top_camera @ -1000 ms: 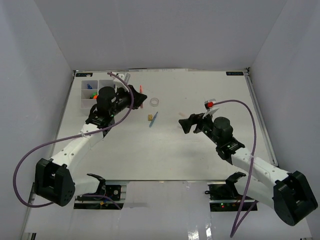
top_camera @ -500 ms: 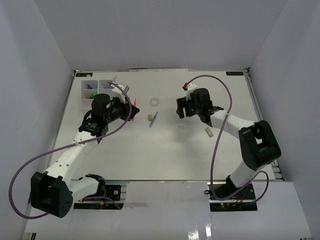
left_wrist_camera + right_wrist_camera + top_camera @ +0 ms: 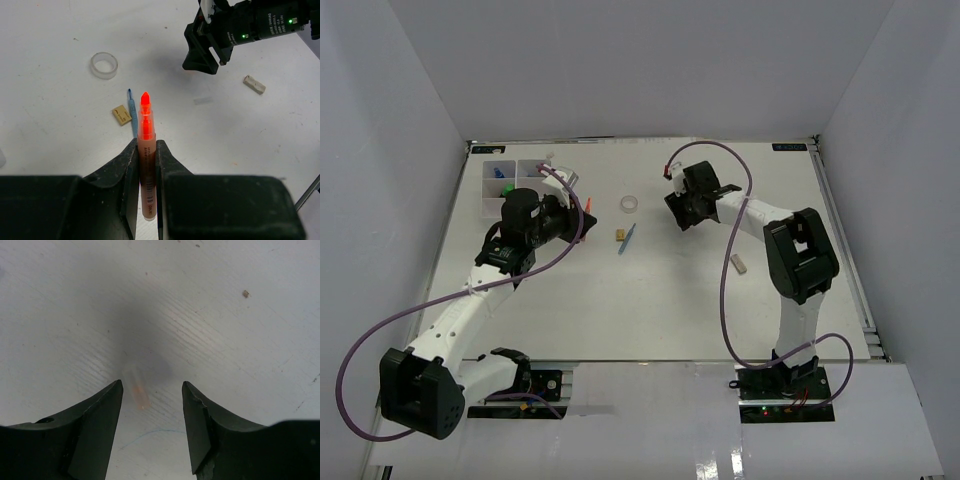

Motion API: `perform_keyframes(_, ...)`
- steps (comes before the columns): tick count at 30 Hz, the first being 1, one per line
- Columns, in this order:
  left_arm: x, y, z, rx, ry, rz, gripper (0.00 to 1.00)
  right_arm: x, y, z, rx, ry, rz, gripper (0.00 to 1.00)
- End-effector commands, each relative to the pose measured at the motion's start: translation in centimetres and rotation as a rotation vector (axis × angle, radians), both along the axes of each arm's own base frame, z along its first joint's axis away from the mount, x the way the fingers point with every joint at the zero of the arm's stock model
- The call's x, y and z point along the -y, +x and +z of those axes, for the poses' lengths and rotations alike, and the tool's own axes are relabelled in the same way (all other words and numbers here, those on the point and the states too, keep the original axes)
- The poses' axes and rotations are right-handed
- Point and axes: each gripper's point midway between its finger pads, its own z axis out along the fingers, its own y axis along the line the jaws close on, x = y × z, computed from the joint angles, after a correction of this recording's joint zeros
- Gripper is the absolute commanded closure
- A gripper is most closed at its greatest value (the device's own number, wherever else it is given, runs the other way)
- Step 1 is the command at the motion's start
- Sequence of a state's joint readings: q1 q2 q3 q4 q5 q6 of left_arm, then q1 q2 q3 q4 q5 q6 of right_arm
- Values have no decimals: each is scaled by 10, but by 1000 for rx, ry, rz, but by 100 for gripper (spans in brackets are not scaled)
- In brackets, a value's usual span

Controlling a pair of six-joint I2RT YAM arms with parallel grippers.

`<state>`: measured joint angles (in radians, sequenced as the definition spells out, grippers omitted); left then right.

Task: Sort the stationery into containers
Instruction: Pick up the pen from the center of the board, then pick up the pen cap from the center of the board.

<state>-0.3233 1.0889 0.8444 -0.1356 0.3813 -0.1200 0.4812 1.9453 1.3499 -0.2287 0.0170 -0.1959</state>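
Hovering beside the tray (image 3: pixel 516 172) in the top view, the left end effector (image 3: pixel 585 216) carries a highlighter (image 3: pixel 591 205), presumably for sorting. Left wrist: its fingers (image 3: pixel 120 170) pinch the barrel. Right wrist: the right end effector (image 3: pixel 151 385), spread, straddles a pale piece (image 3: pixel 136 387) on the counter (image 3: pixel 240 330), seemingly to grasp it.

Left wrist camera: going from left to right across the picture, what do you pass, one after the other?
In order: tape ring → brass clip → blue pen → orange highlighter → right gripper → white eraser.
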Motion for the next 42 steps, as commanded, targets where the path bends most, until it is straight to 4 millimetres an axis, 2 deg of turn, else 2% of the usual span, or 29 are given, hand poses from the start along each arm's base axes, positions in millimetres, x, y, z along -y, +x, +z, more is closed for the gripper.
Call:
perform_keyframes(1,-3,-3,10,34,0,-2,100,3,0,-6,-26,-113,31,43)
perform_keyframes(9,-3,-3,9,34,3,0,100,-5,-6,-22,-72,-163,83,46)
perform_keyframes(15,-2,-4,10,36,3,-9,100,-5,-6,-30,-96,-179,94,55)
perform_keyframes(19,0,-6,9,36,2,-27,100,-5,-11,-34,-137,-192,108,68)
perform_keyframes(20,0,-6,9,38,3,-32,100,-5,-13,-34,-148,-192,112,83)
perform_keyframes(21,2,-7,11,42,-1,-44,100,-7,-15,-34,-155,-185,118,89)
perform_keyframes(23,3,-9,11,50,-2,-58,100,-7,-17,-33,-161,-177,117,92)
perform_keyframes(26,7,-13,13,67,-7,-96,100,-12,-20,-18,-145,-144,125,92)
perform_keyframes(28,12,-18,14,73,-17,-135,100,-20,-20,9,-99,-90,124,92)
perform_keyframes(29,14,-20,15,78,-22,-150,100,-31,-25,22,-94,-28,153,92)
perform_keyframes(30,17,-24,18,87,-34,-179,100,-41,-26,52,-33,42,153,92)
perform_keyframes(32,21,-30,21,100,-50,-216,100,-57,-33,88,34,148,180,92)
perform_keyframes(33,23,-32,24,117,-58,-234,100,-62,-45,117,86,220,178,92)
perform_keyframes(34,26,-37,29,132,-70,-263,99,-73,-41,146,174,302,189,92)
perform_keyframes(35,27,-40,28,133,-76,-278,99,-80,-54,186,252,390,211,92)
perform_keyframes(37,30,-46,31,154,-93,-310,99,-90,-63,221,347,554,188,92)
perform_keyframes(38,31,-49,30,151,-97,-322,98,-93,-78,252,408,628,203,92)
perform_keyframes(42,35,-54,39,202,-119,-357,98,-102,-110,305,509,858,243,92)
